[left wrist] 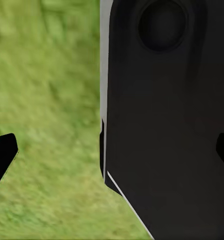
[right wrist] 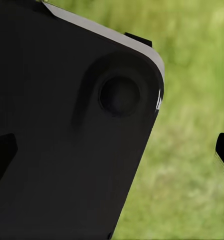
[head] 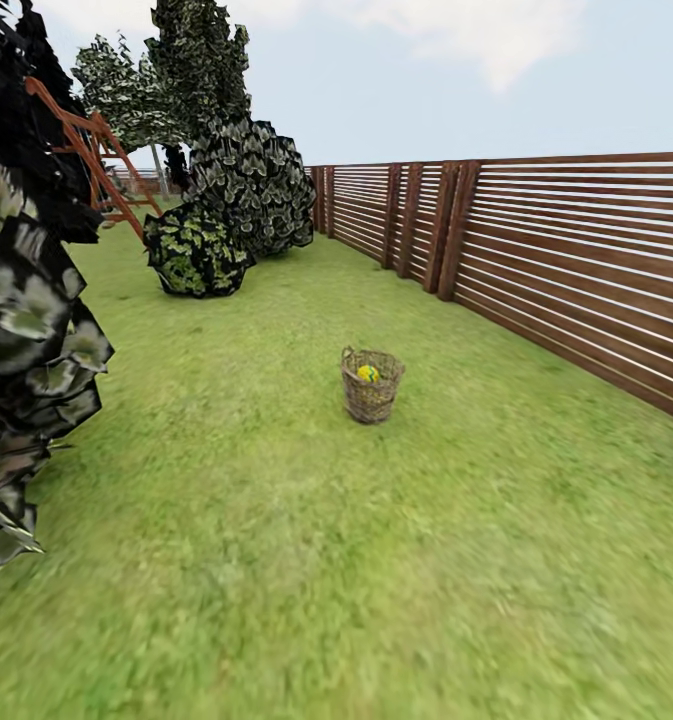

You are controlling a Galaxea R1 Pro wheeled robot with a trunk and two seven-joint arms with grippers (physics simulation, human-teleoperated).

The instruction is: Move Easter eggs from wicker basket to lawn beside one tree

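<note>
The left gripper (left wrist: 112, 150) hangs with its two dark fingertips (left wrist: 3, 152) spread wide apart. The right gripper (right wrist: 112, 150) is likewise parted, fingertips (right wrist: 223, 148) wide, a black robot panel (right wrist: 67, 130) just beyond.

The lawn (head: 276, 520) carries the wicker basket (head: 371, 390) and, seemingly, bushes (head: 196, 255).

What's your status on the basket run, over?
Both grippers spread open over grass, holding nothing. Round brown wicker basket stands upright on green lawn ahead, a yellow egg visible inside. Path to it looks unobstructed.
</note>
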